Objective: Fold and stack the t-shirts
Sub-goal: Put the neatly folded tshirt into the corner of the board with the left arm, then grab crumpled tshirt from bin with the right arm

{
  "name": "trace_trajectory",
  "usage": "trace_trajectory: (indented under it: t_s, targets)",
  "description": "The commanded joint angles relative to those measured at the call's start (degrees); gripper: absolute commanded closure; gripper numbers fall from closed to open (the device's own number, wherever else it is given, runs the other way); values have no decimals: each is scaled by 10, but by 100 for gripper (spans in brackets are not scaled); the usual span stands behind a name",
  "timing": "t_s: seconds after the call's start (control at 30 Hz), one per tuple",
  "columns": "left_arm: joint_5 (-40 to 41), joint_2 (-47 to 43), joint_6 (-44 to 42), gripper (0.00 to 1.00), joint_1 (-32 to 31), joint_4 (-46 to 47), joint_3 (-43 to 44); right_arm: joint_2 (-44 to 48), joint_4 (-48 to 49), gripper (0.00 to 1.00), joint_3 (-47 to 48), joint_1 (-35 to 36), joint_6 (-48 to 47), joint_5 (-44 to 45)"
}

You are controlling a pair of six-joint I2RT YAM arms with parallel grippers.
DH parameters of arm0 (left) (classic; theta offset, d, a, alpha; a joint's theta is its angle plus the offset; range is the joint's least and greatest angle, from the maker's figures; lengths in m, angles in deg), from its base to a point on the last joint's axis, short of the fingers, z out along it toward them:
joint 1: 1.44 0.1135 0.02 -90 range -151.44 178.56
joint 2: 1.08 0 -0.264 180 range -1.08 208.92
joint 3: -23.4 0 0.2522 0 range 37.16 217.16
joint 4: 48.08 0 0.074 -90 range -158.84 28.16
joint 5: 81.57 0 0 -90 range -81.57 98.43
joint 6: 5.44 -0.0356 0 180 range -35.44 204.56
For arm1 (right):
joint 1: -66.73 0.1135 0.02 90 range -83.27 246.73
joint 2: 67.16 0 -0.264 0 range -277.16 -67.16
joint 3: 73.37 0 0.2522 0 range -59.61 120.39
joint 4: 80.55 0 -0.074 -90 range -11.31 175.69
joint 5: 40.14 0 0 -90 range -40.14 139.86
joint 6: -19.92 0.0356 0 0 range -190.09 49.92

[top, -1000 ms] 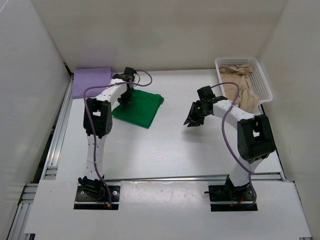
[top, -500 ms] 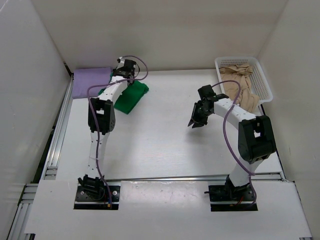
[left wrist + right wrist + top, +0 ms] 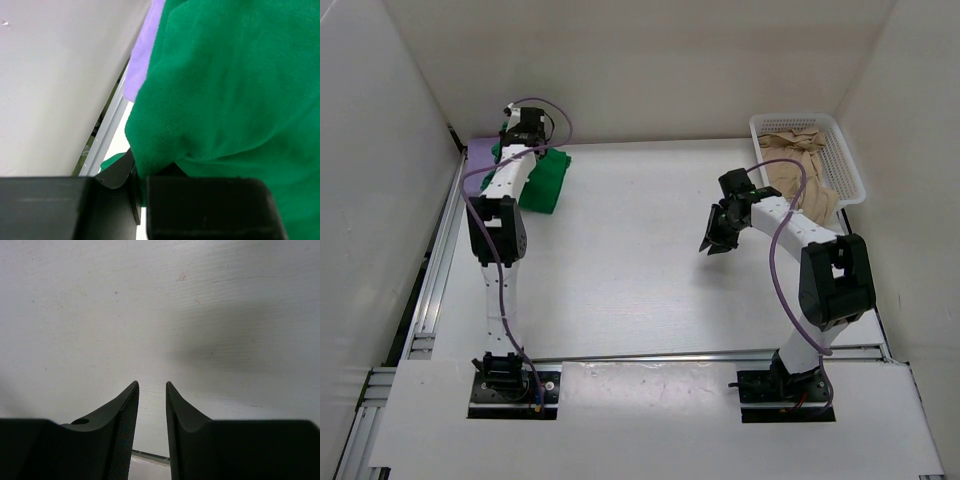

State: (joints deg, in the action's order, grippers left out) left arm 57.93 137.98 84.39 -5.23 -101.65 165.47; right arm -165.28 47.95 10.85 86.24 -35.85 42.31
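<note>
White tabletop (image 3: 620,280): left gripper (image 3: 141,186), clamped on green shirt (image 3: 225,100), should lower it squarely onto lavender shirt (image 3: 142,60); right gripper (image 3: 151,390) hovers barely open, empty.

Three t-shirts (image 3: 545,180), one basket (image 3: 795,118)

Bright green t-shirt (image 3: 545,182), plain and solid, pale lavender t-shirt (image 3: 480,150), plain too, tan beige t-shirt (image 3: 800,175), white mesh-patterned basket (image 3: 850,165), white faintly grained counter (image 3: 630,270), matte black right end effector (image 3: 151,385), purple cables (image 3: 772,270) on white-and-black arms (image 3: 790,225).

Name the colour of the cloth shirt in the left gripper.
A bright green cloth shirt; the left wrist view shows it best.
</note>
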Motion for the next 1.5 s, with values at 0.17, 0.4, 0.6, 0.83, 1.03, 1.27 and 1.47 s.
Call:
trace_trajectory:
  t_s: [0.17, 0.4, 0.6, 0.83, 1.03, 1.27, 1.47]
  targets:
    - [-27, -99, 2, 90, 40, 22, 2, 20, -20, 67, 6, -3, -13, 9]
    - [-38, -55, 2, 22, 99, 22, 2, 3, -51, 44, 110, -3, -48, 2]
    - [-139, -141, 2, 0, 148, 22, -67, -82, -162, 25, 475, -111, -77, 139]
    - [-374, -331, 2, 0, 135, 9, -247, -260, -75, 19, 603, -257, -84, 284]
    - [-369, -393, 2, 0, 115, -78, -354, -324, -75, 18, 586, -277, -131, 236]
    - [-369, -394, 2, 0, 115, -105, -376, -344, -77, 27, 552, -294, -130, 256]
    - [-375, -354, 2, 0, 115, -144, -320, -342, -88, 100, 552, -322, -102, 220]
